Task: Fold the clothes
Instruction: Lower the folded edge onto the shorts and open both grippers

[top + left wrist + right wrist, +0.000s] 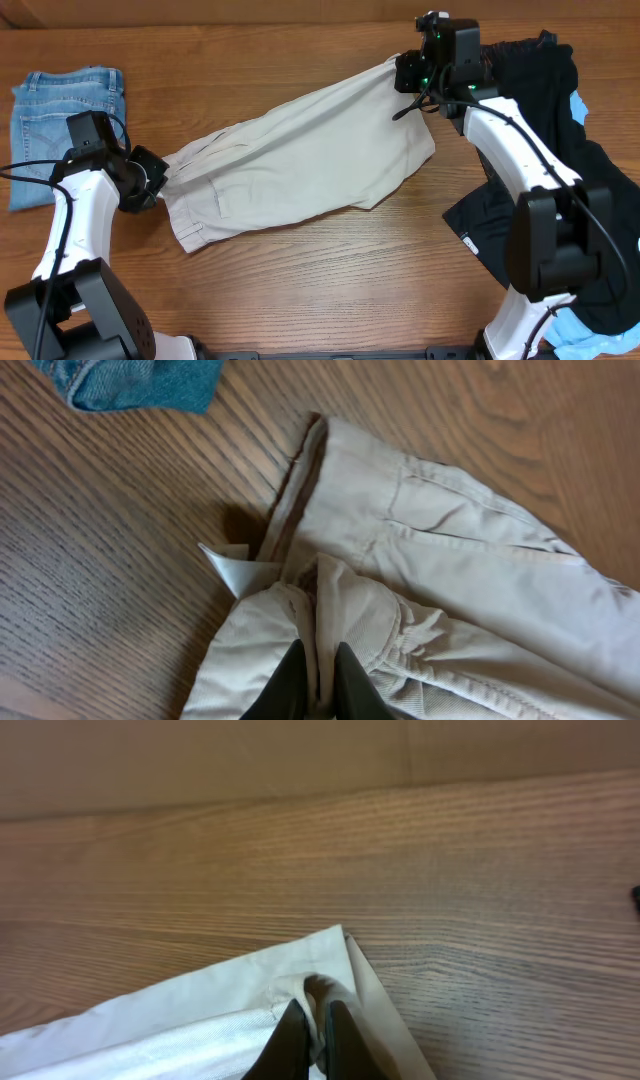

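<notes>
Currently left tool (318, 657) and right tool (314, 1016) pinch opposite ends of the shorts (300, 150) (thin bites); pulling could slip fabric free.

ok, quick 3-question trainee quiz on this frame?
1. True or false: the left gripper and right gripper are both shut on the shorts.
2. What lies on the table near the left gripper? A jeans; B a towel; C a box.
3. Fill in: the right gripper holds the shorts at a ____.
Key: 1 true; 2 A; 3 corner.
</notes>
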You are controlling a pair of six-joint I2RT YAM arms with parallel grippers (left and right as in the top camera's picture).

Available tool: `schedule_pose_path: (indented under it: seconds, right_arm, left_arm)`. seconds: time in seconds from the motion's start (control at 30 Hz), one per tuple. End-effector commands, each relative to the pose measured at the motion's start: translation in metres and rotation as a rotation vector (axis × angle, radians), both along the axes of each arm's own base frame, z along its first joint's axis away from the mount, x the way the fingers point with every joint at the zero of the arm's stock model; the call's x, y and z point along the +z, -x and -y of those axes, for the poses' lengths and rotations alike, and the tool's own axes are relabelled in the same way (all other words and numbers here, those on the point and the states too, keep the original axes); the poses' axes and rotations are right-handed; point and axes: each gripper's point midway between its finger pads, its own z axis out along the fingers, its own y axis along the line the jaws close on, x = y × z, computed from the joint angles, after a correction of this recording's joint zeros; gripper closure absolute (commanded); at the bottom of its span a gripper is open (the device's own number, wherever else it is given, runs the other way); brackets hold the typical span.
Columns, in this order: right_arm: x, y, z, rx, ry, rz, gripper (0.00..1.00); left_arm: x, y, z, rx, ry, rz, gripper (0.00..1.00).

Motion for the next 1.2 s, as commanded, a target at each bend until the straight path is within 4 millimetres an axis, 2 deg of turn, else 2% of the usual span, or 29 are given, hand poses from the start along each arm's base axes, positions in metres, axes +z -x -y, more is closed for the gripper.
schedule_pose_path:
  seconds: [0.0, 0.07, 0.1, 0.13, 0.2, 0.23, 0.27, 0.37, 0.4, 0.43, 0.53, 0.63, 0.73, 0.87, 0.93, 0.97, 1.0, 1.03, 1.1, 1.13, 1.17]
  right_arm:
    - [0.001, -0.026, 0.04, -0.133, 0.072, 0.059, 0.96]
    - [-0.004, -0.029, 0.039, -0.128, 0.069, 0.059, 0.96]
    - [-0.005, -0.03, 0.037, -0.119, 0.06, 0.062, 0.96]
    - [-0.008, -0.031, 0.035, -0.113, 0.055, 0.062, 0.96]
    - [-0.009, -0.033, 0.03, -0.092, 0.037, 0.072, 0.96]
    - [-0.01, -0.035, 0.029, -0.086, 0.032, 0.078, 0.93]
    - [-0.01, -0.037, 0.028, -0.083, 0.028, 0.086, 0.84]
    - [-0.008, -0.039, 0.028, -0.082, 0.025, 0.098, 0.77]
    - [-0.006, -0.039, 0.028, -0.082, 0.024, 0.103, 0.69]
    - [-0.004, -0.04, 0.029, -0.085, 0.023, 0.111, 0.56]
    - [-0.002, -0.042, 0.032, -0.09, 0.022, 0.118, 0.54]
    - [-0.006, -0.037, 0.033, -0.09, 0.027, 0.089, 0.54]
    - [-0.013, -0.028, 0.035, -0.096, 0.041, 0.037, 0.5]
    - [-0.027, -0.011, 0.037, -0.093, 0.056, -0.059, 0.49]
    - [-0.037, -0.001, 0.038, -0.092, 0.065, -0.115, 0.49]
    - [-0.043, 0.006, 0.039, -0.091, 0.072, -0.155, 0.5]
    - [-0.051, 0.015, 0.04, -0.093, 0.076, -0.202, 0.51]
    - [-0.055, 0.02, 0.041, -0.094, 0.078, -0.233, 0.53]
    - [-0.064, 0.032, 0.042, -0.093, 0.088, -0.293, 0.59]
    - [-0.067, 0.037, 0.043, -0.093, 0.093, -0.317, 0.6]
    - [-0.07, 0.041, 0.044, -0.094, 0.097, -0.334, 0.6]
  left_arm:
    - [-0.013, 0.015, -0.039, 0.09, -0.145, -0.085, 0.91]
    - [-0.014, 0.014, -0.04, 0.093, -0.152, -0.085, 0.88]
    - [-0.014, 0.013, -0.042, 0.094, -0.158, -0.082, 0.84]
    - [-0.013, 0.012, -0.042, 0.095, -0.16, -0.078, 0.75]
    - [-0.012, 0.009, -0.043, 0.096, -0.164, -0.062, 0.41]
    - [-0.011, 0.006, -0.043, 0.095, -0.163, -0.051, 0.21]
    - [-0.01, 0.004, -0.042, 0.091, -0.155, -0.039, 0.08]
    - [-0.008, -0.002, -0.033, 0.062, -0.104, -0.007, 0.0]
    - [-0.007, -0.004, -0.028, 0.044, -0.082, 0.003, 0.0]
    - [-0.004, -0.006, -0.024, 0.022, -0.061, 0.012, 0.0]
    - [0.005, -0.007, -0.014, -0.024, -0.028, 0.029, 0.01]
    - [0.019, -0.005, -0.014, -0.052, -0.048, 0.048, 0.01]
    - [0.045, -0.005, -0.023, -0.056, -0.128, 0.095, 0.0]
    - [0.096, -0.01, -0.042, -0.033, -0.277, 0.199, 0.0]
    - [0.119, -0.014, -0.044, -0.038, -0.32, 0.269, 0.0]
    - [0.129, -0.014, -0.041, -0.046, -0.318, 0.304, 0.09]
    - [0.132, -0.015, -0.035, -0.067, -0.304, 0.32, 0.23]
    - [0.131, -0.016, -0.029, -0.1, -0.293, 0.325, 0.34]
    - [0.123, -0.017, -0.017, -0.159, -0.272, 0.303, 0.64]
    - [0.117, -0.017, -0.013, -0.173, -0.263, 0.284, 0.73]
    - [0.111, -0.019, -0.009, -0.194, -0.258, 0.269, 0.78]
